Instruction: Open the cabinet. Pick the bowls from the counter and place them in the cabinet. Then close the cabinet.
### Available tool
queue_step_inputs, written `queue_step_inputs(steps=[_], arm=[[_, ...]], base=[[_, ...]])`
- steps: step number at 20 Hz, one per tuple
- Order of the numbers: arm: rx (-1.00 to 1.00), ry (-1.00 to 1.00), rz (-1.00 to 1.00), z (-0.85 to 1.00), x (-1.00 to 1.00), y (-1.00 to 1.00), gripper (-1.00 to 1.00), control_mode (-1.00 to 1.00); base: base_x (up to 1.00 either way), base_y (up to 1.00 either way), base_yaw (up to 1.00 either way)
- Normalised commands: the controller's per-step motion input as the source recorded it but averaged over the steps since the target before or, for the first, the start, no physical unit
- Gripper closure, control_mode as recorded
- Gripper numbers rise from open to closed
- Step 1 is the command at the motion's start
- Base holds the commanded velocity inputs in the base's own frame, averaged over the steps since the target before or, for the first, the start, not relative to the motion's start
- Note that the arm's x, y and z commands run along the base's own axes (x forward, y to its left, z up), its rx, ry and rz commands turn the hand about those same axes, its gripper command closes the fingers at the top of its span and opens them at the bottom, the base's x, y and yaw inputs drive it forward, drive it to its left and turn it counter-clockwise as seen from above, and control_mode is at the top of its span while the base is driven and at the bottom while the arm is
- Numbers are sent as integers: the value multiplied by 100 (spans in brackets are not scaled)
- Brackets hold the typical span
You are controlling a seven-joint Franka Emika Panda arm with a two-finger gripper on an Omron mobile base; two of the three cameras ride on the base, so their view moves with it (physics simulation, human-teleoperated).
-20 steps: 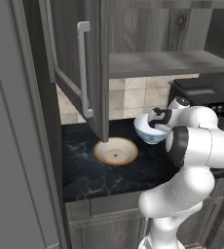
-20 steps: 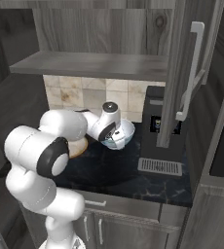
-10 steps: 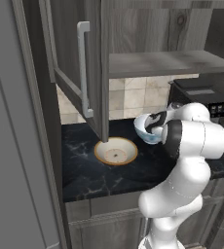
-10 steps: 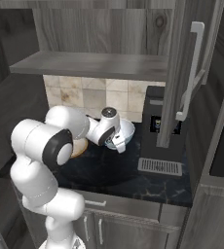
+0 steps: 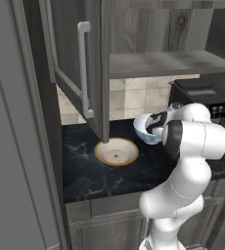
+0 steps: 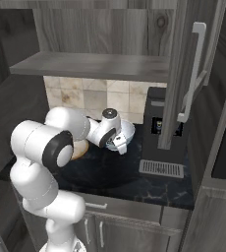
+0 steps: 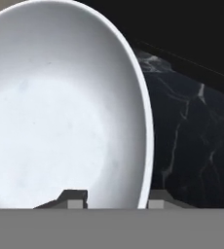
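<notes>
While the cabinet (image 5: 134,58) hangs with both doors swung wide above it, the gripper (image 7: 115,198) straddles the rim of the white bowl (image 7: 55,107), 1 fingertip (image 7: 72,198) inside the wall and 1 outside, narrowed onto it. The bowl tilts just above the black counter (image 7: 192,131). Down and to the hand's left lies the cream bowl (image 5: 117,152), flat on that slab, apart from the gripper.
</notes>
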Motion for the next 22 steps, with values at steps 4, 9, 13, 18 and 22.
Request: queue_step_inputs(steps=[4,9,13,18,22], arm=[[0,-1,0,4,0,0,100,-100],[8,-8,0,64,-17,-11,100,-100],[8,-20,0,76,-71,-44,100,-100],[9,-29,0,74,-100,-64,100,-100],[1,-17,0,86,-100,-52,100,-100]], base=[[0,0,0],[0,0,0],[0,0,0],[0,0,0],[0,0,0]])
